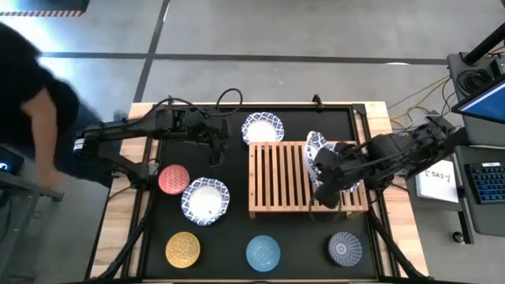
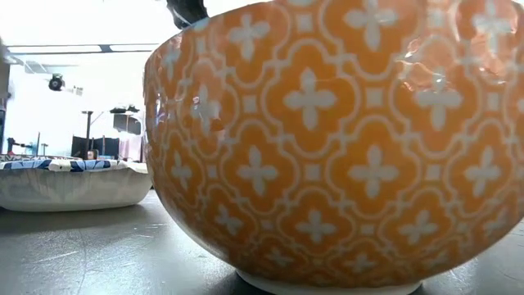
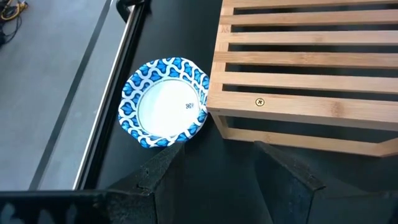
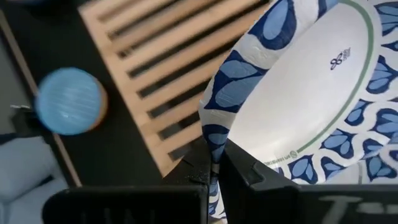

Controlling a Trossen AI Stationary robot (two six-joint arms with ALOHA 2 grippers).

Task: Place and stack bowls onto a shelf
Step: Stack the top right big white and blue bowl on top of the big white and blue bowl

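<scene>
Right tool [image 1: 322, 183]: high view, clamped on a white bowl's [image 1: 316, 150] rim, held tilted over the shelf [image 1: 278, 177]; placing step, I judge.
Left tool [image 1: 215, 150]: part open, empty, near another white bowl [image 1: 262, 127].
Low view: yellow bowl [image 2: 344, 139] fills it.
Left wrist: that bowl [image 3: 164, 101] touches the shelf's corner.
Right wrist: rim pinched; next, level and lower onto slats, minding the shelf edge.
Room: slats left of it are bare.

high: straight down, whole table | low: table-level, yellow bowl [image 2: 327, 147] fills it | wrists: both share shelf [image 3: 311, 62]
</scene>
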